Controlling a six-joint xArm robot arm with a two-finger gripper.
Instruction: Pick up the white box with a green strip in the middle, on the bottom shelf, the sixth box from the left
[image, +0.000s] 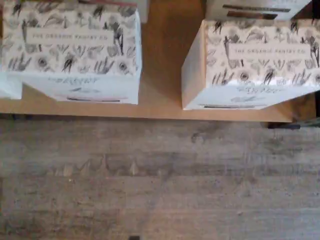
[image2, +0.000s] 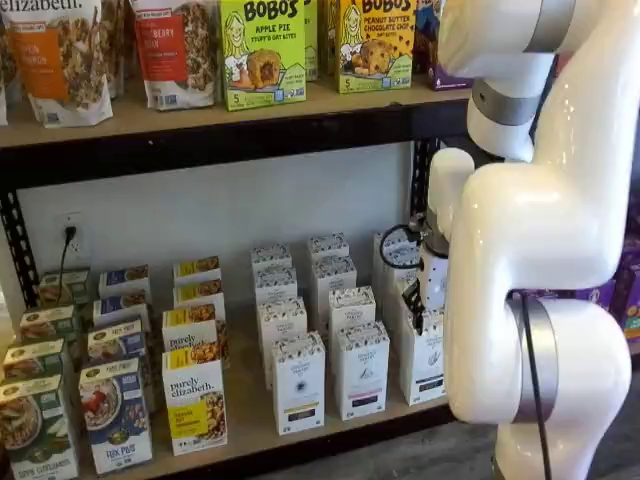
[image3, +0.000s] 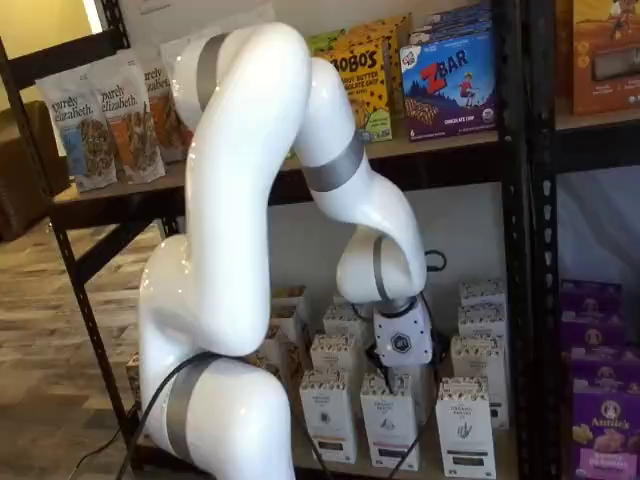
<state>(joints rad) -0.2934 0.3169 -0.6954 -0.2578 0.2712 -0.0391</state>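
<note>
The white box, with a speckled dark-patterned top, stands at the front right end of the bottom shelf. It also shows in a shelf view. In the wrist view I see its patterned top from above, beside a like box, with a bare gap of board between them. My gripper hangs just above and in front of the white box. In a shelf view its white body is over the front row. The fingers are dark and side-on, and they stand wide open. It holds nothing I can see.
More white boxes stand left of and behind it. Yellow-labelled boxes and a blue cereal box are further left. A black upright bounds the shelf's right end, with purple boxes beyond. The upper shelf is overhead.
</note>
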